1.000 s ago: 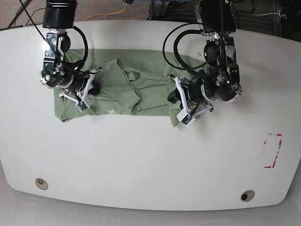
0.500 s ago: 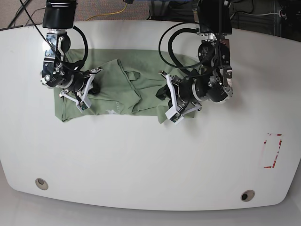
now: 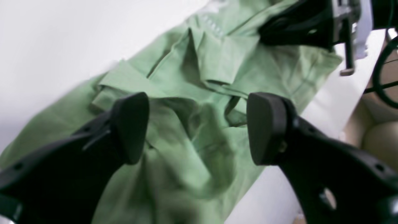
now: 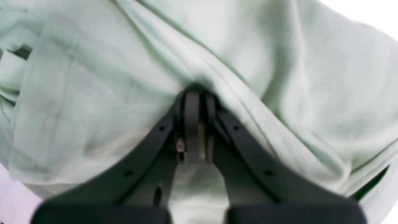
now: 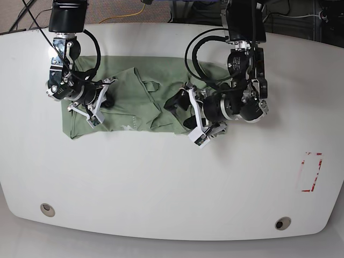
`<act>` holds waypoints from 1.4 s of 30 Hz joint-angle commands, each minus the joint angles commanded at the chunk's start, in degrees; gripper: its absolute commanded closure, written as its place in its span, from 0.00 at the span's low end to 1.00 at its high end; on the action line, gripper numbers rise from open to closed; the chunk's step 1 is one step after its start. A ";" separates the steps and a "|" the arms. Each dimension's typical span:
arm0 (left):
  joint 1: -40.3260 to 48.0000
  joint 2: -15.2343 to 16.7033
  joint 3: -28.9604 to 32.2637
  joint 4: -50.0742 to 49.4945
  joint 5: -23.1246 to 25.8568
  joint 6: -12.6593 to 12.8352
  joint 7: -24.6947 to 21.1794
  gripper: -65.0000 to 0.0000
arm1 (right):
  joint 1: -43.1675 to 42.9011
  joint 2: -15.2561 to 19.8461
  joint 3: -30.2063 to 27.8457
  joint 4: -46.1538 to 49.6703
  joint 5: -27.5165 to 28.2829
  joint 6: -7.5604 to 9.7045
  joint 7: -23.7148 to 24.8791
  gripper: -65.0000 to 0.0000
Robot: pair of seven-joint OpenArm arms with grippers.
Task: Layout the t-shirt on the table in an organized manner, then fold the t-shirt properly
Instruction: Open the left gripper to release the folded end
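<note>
Fingers point(image 3: 130, 124) of the left gripper point(image 3: 197, 127) spread wide above the t-shirt point(image 5: 137, 102), which lies crumpled on the table point(image 5: 161, 183), while the right gripper point(image 4: 195, 124) pinches its fabric.

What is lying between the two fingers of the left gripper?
In the left wrist view, crumpled folds of the t-shirt lie between the spread fingers of the left gripper; nothing else does. The fingers do not pinch the cloth.

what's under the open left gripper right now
Under the left gripper lies bunched, folded t-shirt, with bare table beside it. Whatever lies beneath the cloth is covered.
</note>
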 joint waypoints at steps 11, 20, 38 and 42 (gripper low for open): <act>-2.02 -6.49 -5.54 4.84 3.43 0.00 0.97 0.40 | 0.00 0.00 0.00 0.00 0.00 0.00 0.00 0.96; 3.34 -15.73 -5.27 4.92 4.22 0.00 -4.66 0.40 | 0.00 0.00 0.00 0.00 0.00 0.00 0.00 0.96; 5.01 -9.40 -0.53 1.14 18.81 0.00 -11.34 0.40 | 0.00 0.00 -0.09 0.00 0.00 0.00 0.00 0.96; 1.14 -6.05 3.34 -5.45 24.26 0.00 -12.40 0.40 | 0.00 -0.09 -0.09 0.00 0.00 0.00 0.00 0.96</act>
